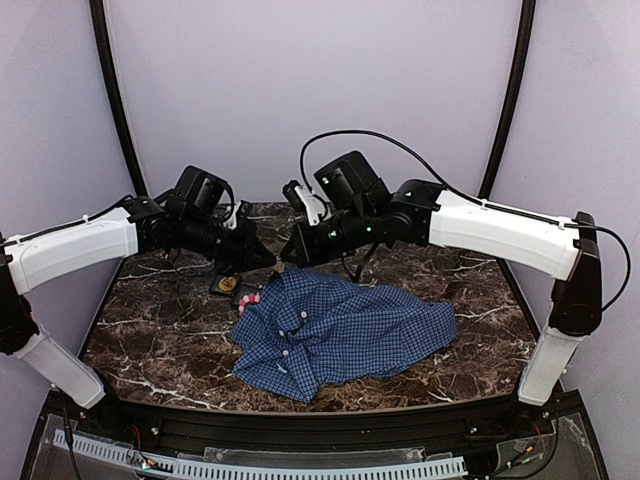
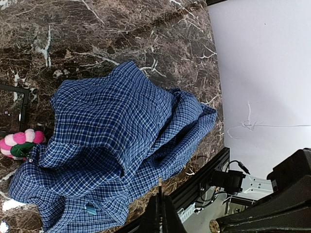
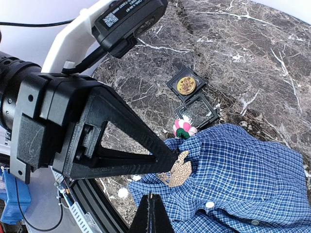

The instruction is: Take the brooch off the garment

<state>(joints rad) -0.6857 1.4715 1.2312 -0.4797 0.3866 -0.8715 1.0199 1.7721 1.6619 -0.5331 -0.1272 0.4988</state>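
you are at the approach step: the brooch [image 1: 247, 298], a pink, white and green cluster, sits on the far-left corner of the shirt [image 1: 340, 330]. it is just beside the black tray [image 3: 198, 110], left of the table's [image 1: 150, 330] middle. the left gripper [image 1: 270, 262] and right gripper [image 1: 286, 255] hang above it, both clenched, tips close together. a tan spotted piece [image 3: 180, 170] shows at the left tip; pinched or lying on the cloth, i cannot tell. next, i judge, you release one pair of jaws, descend, and steady the cloth.
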